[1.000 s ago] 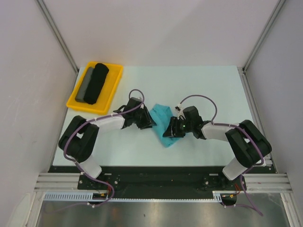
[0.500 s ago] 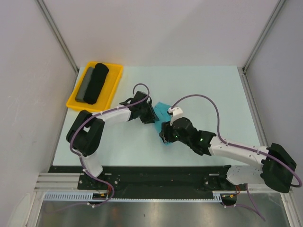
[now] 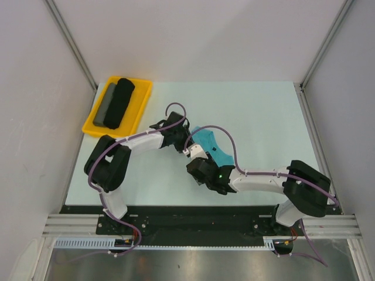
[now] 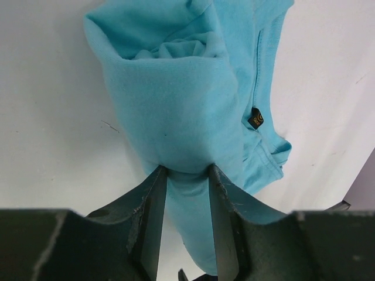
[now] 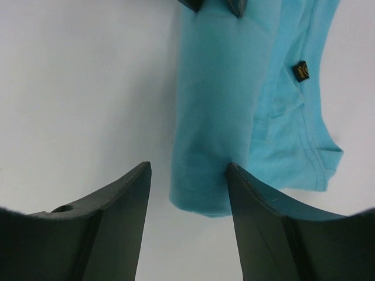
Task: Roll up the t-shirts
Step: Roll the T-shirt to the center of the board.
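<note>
The turquoise t-shirt [image 3: 210, 144] lies part-rolled at the table's middle. In the left wrist view it [image 4: 176, 99] is a thick roll with a small dark neck label [image 4: 256, 119] on its right. My left gripper [image 4: 187, 172] is shut on the roll towards its far end; it shows in the top view [image 3: 179, 139] at the shirt's left edge. My right gripper [image 5: 187, 170] is open at the roll's other end [image 5: 205, 129], the cloth touching its right finger; it sits just near-left of the shirt in the top view [image 3: 196, 158]. The black roll [image 3: 121, 102] and the grey roll [image 3: 105, 105] lie in a tray.
The yellow tray [image 3: 139, 112] stands at the table's far left corner. Frame posts and white walls close in the table on both sides. The right arm's purple cable [image 3: 231, 153] loops over the shirt.
My right gripper has turned at the shirt's near end and now faces the left gripper along the roll. My left gripper has reached a little further right, onto the shirt.
</note>
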`<action>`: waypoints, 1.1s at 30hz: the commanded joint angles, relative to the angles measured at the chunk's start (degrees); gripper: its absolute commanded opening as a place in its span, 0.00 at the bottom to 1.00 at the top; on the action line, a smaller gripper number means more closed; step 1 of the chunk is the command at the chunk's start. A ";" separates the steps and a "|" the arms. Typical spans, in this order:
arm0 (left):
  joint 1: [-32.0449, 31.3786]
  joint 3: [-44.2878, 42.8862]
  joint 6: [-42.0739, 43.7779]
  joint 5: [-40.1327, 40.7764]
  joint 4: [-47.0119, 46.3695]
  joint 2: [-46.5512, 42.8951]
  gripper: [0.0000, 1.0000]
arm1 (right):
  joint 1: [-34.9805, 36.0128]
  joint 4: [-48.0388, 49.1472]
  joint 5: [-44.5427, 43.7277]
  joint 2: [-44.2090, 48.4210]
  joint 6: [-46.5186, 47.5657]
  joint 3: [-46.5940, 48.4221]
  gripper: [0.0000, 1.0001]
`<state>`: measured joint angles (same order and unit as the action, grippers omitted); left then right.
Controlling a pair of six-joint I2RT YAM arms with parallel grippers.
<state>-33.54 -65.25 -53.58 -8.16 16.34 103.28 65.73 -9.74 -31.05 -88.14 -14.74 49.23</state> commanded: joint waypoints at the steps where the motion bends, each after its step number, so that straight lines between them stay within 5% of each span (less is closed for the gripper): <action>1: -0.30 -2.51 -0.30 0.08 -0.25 0.51 0.40 | -0.17 -2.12 -6.30 -2.12 1.12 2.10 0.61; 7: -0.21 -3.13 1.20 -1.33 -0.43 -0.45 0.46 | -1.22 -2.57 -6.66 -5.37 0.77 2.10 0.62; 11: 0.23 -3.21 2.08 -2.56 -0.69 -2.12 0.61 | -3.06 -2.66 -4.99 -6.61 0.51 2.10 0.64; 19: 2.51 0.74 4.01 -6.42 -3.06 -7.47 0.69 | -8.25 1.38 5.02 -4.15 1.65 -0.27 0.65; 33: 4.10 8.12 5.51 -11.34 -11.06 -10.48 0.68 | -27.67 20.35 49.40 1.22 -7.14 -11.26 0.47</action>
<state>-29.47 -57.71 -49.43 -16.21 10.17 94.28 40.51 1.56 2.35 -86.87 -17.52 39.72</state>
